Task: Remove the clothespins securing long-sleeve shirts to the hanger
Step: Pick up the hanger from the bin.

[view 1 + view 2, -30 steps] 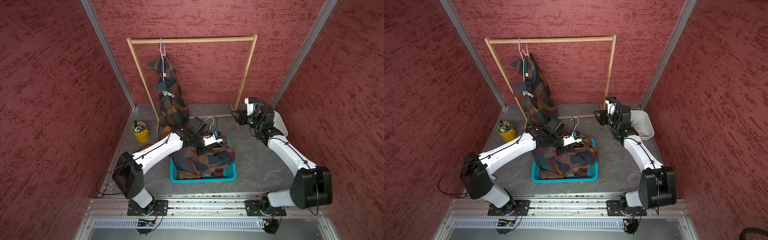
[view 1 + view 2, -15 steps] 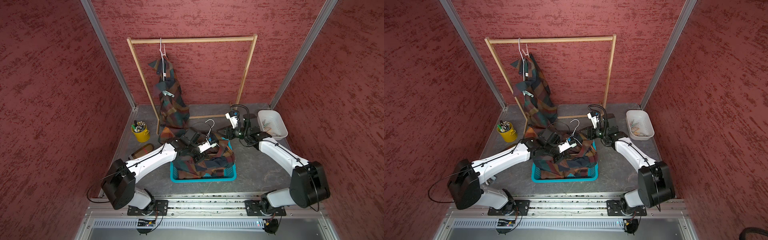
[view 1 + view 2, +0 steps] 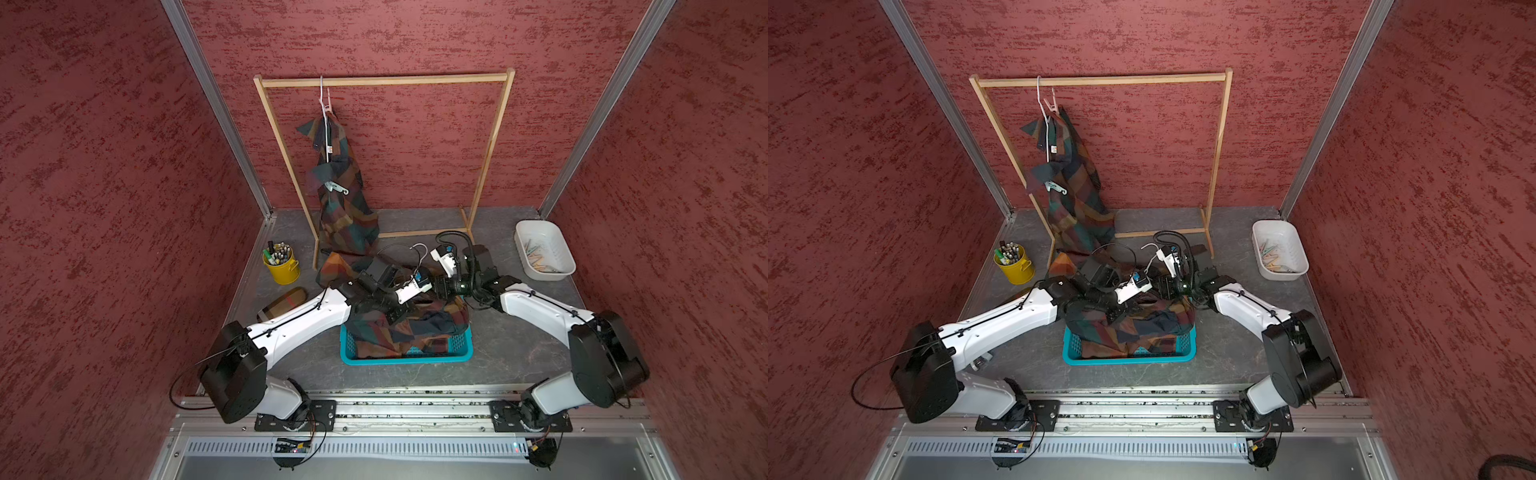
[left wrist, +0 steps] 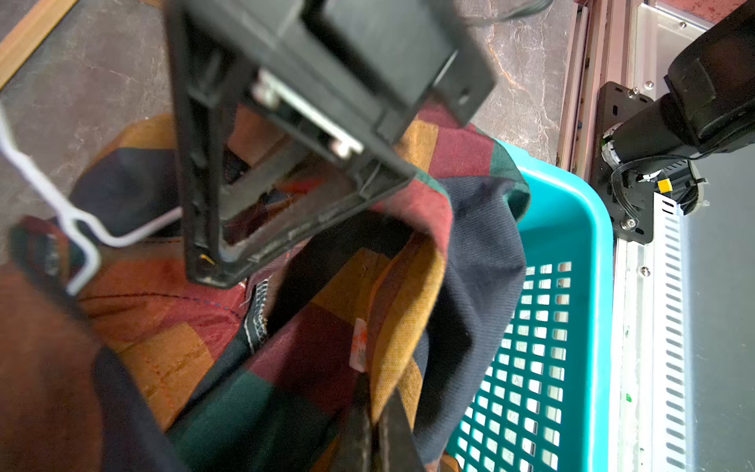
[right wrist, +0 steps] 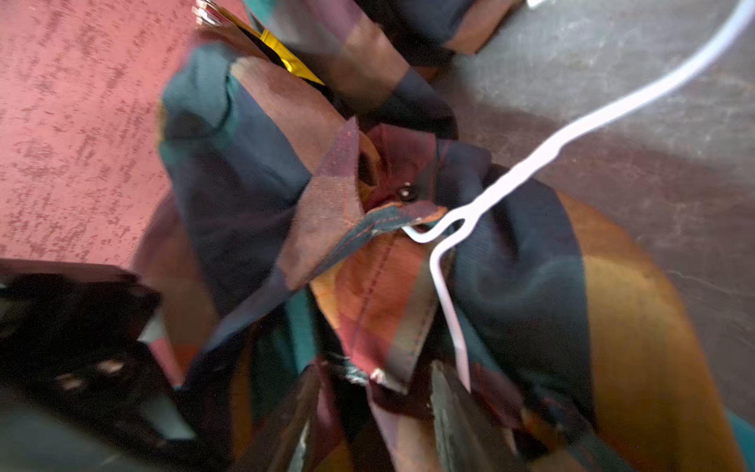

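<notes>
left tool (image 4: 369,412) clamped tight; right tool (image 5: 374,402) jaws parted

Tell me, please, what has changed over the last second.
The right gripper swung from the white tub to the shirt draped over the basket, jaws apart. The left gripper stays shut on that shirt; the hanging shirt has not moved.
</notes>
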Robot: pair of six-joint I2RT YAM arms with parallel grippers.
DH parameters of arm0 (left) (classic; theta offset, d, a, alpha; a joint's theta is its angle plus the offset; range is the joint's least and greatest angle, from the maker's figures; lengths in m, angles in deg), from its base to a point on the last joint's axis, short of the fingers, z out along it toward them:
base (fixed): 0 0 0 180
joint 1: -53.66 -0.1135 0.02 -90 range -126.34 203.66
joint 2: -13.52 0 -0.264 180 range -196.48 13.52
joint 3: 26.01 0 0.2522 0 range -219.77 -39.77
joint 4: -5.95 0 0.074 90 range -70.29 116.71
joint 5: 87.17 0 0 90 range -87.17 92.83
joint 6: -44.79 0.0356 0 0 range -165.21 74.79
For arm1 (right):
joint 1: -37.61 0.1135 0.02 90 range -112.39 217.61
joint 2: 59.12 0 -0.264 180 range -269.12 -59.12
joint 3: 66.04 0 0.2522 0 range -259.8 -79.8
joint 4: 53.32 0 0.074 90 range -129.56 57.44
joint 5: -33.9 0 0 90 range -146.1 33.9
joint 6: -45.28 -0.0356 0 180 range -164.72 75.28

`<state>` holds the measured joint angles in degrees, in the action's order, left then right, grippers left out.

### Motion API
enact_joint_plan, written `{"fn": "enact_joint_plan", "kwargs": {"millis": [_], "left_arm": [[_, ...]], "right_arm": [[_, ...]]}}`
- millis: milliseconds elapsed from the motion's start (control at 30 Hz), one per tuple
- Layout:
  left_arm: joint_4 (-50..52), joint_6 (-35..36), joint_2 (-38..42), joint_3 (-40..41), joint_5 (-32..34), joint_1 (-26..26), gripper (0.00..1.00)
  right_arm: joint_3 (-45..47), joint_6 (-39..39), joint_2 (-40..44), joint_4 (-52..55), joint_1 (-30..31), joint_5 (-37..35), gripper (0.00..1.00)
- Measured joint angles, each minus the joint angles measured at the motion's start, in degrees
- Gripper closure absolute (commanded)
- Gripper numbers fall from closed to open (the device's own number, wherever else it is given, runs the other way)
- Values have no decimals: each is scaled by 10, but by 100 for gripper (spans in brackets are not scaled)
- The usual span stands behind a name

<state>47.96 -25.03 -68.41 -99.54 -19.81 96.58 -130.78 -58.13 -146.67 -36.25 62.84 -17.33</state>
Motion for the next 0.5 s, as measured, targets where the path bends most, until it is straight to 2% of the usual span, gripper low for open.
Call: {"fn": "enact_joint_plan", "kwargs": {"millis": [200,500], "left_arm": [[-5,0,3,5,5,-2,100],[-9,0,4,7,5,-5,100]], "right_arm": [[-17,6,-28,-10,6,1,71],[-19,8,-35,-18,8,-5,86]]}}
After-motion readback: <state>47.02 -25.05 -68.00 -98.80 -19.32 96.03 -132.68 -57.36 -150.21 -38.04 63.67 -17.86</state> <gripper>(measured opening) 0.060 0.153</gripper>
